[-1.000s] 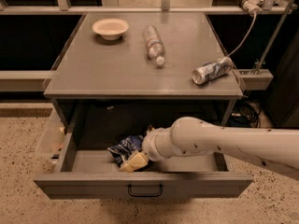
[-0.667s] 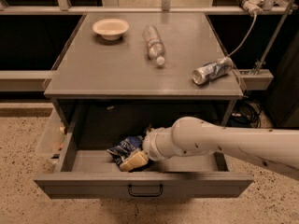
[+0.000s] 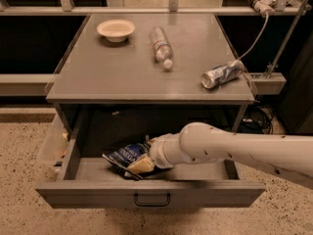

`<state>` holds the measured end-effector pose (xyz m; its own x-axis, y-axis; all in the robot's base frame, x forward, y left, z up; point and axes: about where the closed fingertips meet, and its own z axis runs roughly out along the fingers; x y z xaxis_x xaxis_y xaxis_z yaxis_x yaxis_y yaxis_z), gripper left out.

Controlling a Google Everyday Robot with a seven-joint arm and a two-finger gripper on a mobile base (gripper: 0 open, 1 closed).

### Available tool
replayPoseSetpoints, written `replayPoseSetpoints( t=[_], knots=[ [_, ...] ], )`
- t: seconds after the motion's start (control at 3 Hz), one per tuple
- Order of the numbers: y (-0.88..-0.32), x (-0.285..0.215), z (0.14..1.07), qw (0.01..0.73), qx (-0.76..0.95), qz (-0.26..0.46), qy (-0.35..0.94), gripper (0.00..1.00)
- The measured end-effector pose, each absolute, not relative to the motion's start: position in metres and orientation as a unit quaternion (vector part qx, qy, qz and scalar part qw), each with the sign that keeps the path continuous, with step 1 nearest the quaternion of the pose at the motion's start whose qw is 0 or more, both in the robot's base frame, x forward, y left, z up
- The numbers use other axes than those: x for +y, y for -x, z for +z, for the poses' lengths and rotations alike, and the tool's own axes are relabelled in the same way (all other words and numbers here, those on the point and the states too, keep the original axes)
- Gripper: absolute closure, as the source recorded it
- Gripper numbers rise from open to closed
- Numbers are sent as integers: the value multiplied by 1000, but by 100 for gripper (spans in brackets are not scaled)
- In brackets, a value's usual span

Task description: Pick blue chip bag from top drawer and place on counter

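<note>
Change since a second ago: the gripper has been closing and the bag has tilted and spread a little further left; the arm and the countertop items are sitting where they were.
Gripper: the tan-tipped gripper (image 3: 141, 165) is reaching down inside the drawer from the right, on the end of a thick white arm (image 3: 234, 148), its tip overlapping the bag's right-hand end.
Gripper state: it is partly open and closing.
Task object: the small crumpled dark blue foil chip bag (image 3: 124, 155) is lying on the drawer floor, left of centre and near the front.
Bag axis: the long axis is running roughly left to right across the drawer, the left end dipping a little toward the front; the white lettering is facing up.
Drawer: the wide grey metal top drawer (image 3: 88, 195) is standing pulled out, with a small black handle (image 3: 152, 199) centred on its front.
Counter: the flat grey metal counter (image 3: 117, 77) is carrying a shallow cream bowl (image 3: 116, 30) at the back left, a clear plastic bottle (image 3: 161, 47) lying on its side near the middle, and a crushed silver-blue can (image 3: 222, 74) at the right edge.
</note>
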<state>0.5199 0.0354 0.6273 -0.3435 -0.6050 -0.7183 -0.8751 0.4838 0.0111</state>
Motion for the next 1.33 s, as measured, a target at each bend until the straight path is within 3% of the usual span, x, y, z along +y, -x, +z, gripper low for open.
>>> replayPoseSetpoints(
  t=[0.33, 0.67, 1.33],
  knots=[
    [-520, 35, 627, 333, 794, 203, 466, 87],
    [-520, 35, 631, 333, 794, 203, 466, 100],
    [-513, 10, 718, 366, 767, 202, 487, 100]
  ],
)
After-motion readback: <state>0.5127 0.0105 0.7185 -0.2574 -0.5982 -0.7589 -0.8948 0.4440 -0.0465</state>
